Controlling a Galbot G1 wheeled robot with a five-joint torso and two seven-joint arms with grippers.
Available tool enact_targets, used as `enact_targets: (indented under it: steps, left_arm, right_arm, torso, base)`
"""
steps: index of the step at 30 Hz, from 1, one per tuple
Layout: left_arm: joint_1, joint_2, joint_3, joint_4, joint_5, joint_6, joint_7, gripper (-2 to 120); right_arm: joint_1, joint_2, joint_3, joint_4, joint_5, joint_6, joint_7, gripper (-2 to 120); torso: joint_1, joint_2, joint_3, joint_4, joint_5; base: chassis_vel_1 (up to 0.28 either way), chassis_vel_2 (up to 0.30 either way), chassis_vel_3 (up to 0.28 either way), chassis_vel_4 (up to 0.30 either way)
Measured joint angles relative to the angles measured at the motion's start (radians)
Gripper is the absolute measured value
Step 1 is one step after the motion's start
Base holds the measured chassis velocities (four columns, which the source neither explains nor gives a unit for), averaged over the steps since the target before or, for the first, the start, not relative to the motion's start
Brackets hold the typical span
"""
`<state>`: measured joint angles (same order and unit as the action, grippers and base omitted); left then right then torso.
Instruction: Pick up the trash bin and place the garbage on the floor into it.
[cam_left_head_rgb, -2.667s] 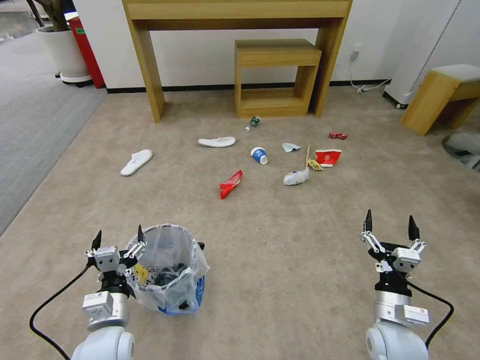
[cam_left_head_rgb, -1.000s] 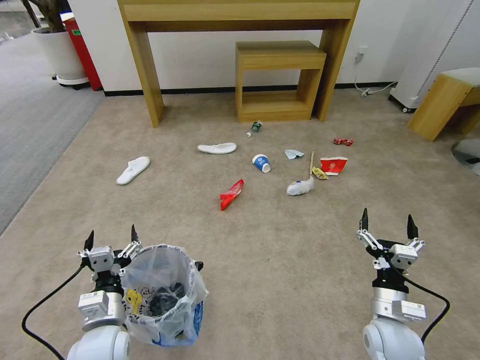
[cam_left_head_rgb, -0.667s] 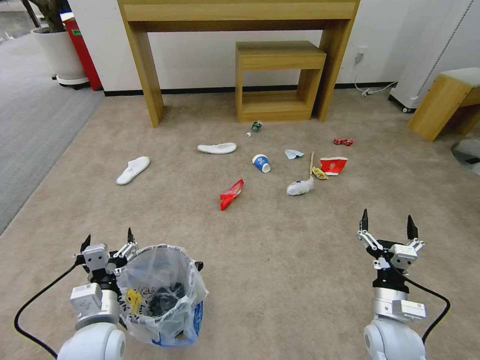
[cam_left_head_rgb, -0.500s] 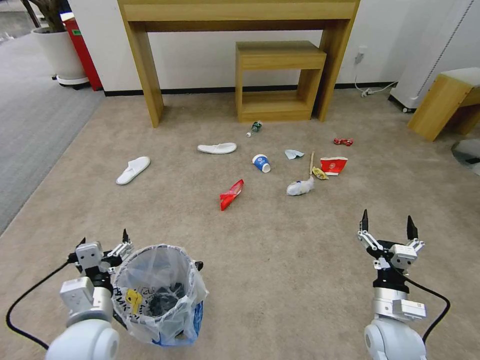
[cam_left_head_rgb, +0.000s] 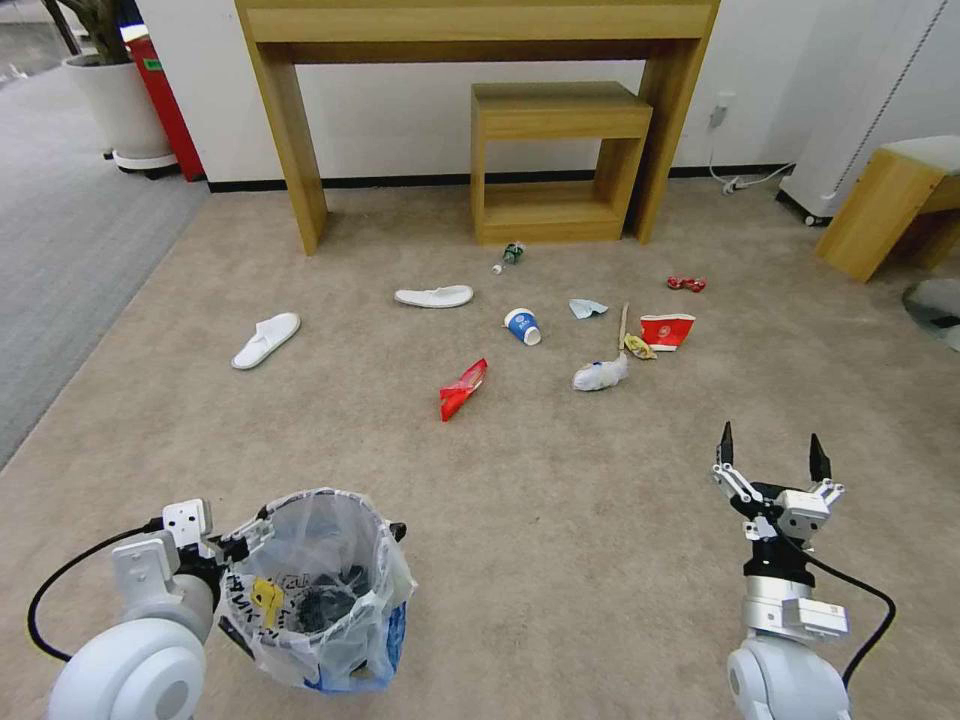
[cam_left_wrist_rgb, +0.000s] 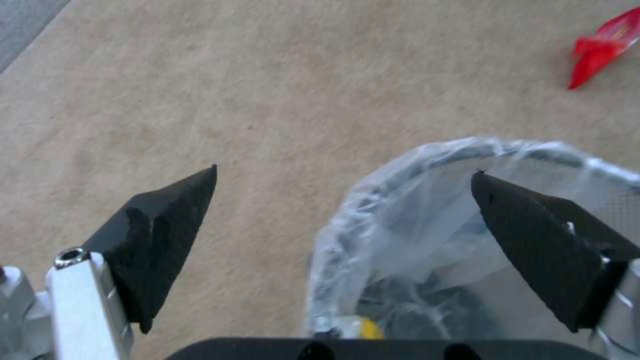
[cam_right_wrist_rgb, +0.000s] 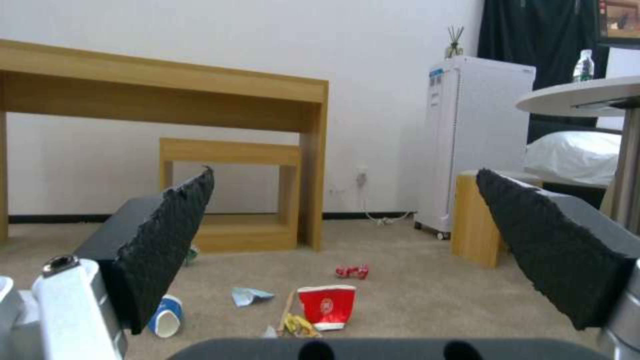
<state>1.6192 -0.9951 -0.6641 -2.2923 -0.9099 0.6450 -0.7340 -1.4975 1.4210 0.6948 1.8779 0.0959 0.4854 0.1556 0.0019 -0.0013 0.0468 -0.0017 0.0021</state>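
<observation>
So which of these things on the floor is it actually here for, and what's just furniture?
For the job:
trash bin, left gripper straddling its rim
slippers
blue cup
red cup
red wrapper
right gripper

Just there:
wooden desk
small shelf
plant pot

Head camera looks down; wrist cameras sit well above carpet (cam_left_head_rgb: 560, 520).

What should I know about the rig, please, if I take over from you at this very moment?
Left tool: open, straddling the trash bin rim, one finger inside the liner, one outside; not closed on it.
Right tool: open, idle above the carpet.
Bin stands on the floor, not picked up.
Nothing collected: slippers, blue cup, red cup, red wrapper and the rest lie ahead.
Left to do: grip and lift bin, gather litter.
</observation>
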Motion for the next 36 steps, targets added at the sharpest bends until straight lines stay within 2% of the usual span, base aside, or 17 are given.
enact_targets:
  steps: [3,14,36]
  left_arm:
    - [-0.012,0.045,0.005,-0.003,-0.118,0.027,-0.064,100]
    - [-0.040,0.105,0.055,0.055,-0.201,0.049,-0.131,100]
    - [-0.055,0.115,0.135,0.084,-0.227,0.064,-0.167,100]
  right_arm:
    - [0.001,0.004,-0.002,-0.001,-0.002,0.000,0.000,100]
    - [0.004,0.006,0.002,0.000,-0.003,-0.008,0.000,100]
    - [0.009,0.008,0.005,0.002,0.001,-0.014,0.003,100]
  torso:
    - [0.000,0.000,0.000,-0.0001,0.0001]
    - [0.000,0.000,0.000,0.0000,0.0001]
    - [0.000,0.000,0.000,0.0000,0.0002]
  base:
    - [0.000,0.000,0.000,0.000]
    - [0.000,0.000,0.000,0.000]
    - [0.000,0.000,0.000,0.000]
